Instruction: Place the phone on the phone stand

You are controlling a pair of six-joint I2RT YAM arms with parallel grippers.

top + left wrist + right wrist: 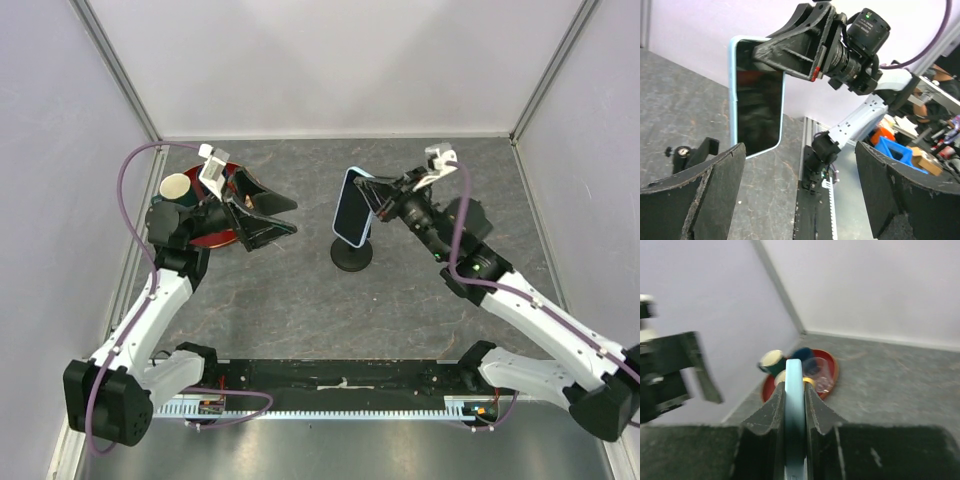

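Note:
The phone [352, 208], with a black screen and light blue case, is held upright in my right gripper [377, 196], which is shut on its upper part. Its lower end hangs just over the phone stand's round black base [352, 258]. In the left wrist view the phone [757, 95] faces the camera, and the stand's clamp with a small knob [687, 151] shows at its lower left. I cannot tell whether they touch. In the right wrist view the phone's blue edge [794, 410] sits between both fingers. My left gripper [268, 216] is open and empty, left of the phone.
A red plate [212, 238] with a cream cup [176, 186] and other small cups lies at the far left under my left arm; it also shows in the right wrist view [832, 375]. Pale walls close in the table on three sides.

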